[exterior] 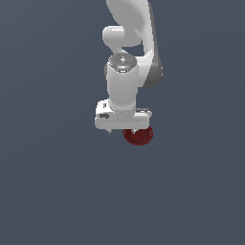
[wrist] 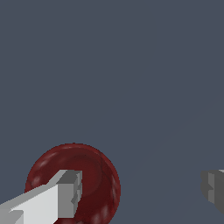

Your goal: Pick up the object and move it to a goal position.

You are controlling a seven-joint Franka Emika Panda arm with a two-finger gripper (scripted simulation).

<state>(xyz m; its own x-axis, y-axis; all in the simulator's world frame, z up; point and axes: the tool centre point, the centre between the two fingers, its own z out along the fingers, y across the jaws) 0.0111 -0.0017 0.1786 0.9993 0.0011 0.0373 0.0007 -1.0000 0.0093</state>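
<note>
The object (exterior: 139, 136) is a small dark red, rounded thing on the flat grey surface, partly covered by the white hand of the arm in the exterior view. My gripper (exterior: 122, 129) hangs just above it, pointing down. In the wrist view the object (wrist: 94, 175) lies behind one light grey finger (wrist: 65, 194), which overlaps its middle. The other finger (wrist: 214, 189) stands far off at the frame's edge. My gripper (wrist: 141, 188) is open, and the wide gap between the fingers holds bare surface and part of the object. The object sits mostly off to one side of that gap.
A plain dark grey surface (exterior: 48, 191) fills both views. The white arm (exterior: 129, 43) rises toward the top of the exterior view. No marker or other object shows.
</note>
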